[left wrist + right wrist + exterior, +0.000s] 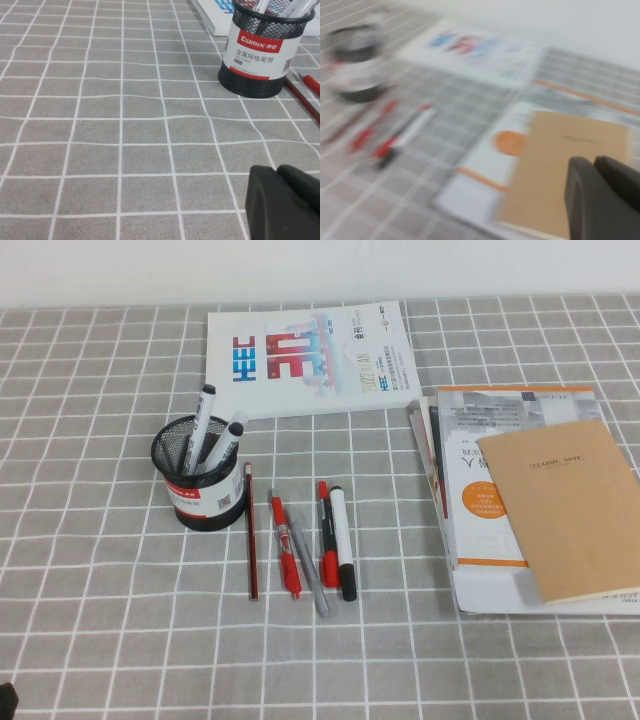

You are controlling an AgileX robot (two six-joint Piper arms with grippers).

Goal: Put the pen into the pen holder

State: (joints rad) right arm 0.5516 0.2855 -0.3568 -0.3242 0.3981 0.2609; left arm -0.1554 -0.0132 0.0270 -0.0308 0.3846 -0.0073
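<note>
Your left pincer [285, 202] shows as a matte black, rounded block with a groove between two lobes. Your right pincer [602, 197] looks alike: dark, smooth, softly rounded.

A grey tabletop [100, 640] is being crossed by white grid lines. A black mesh pen holder [200, 485] is being ringed by a red-and-white label. A white pen [342, 540] is being tipped by black.
</note>
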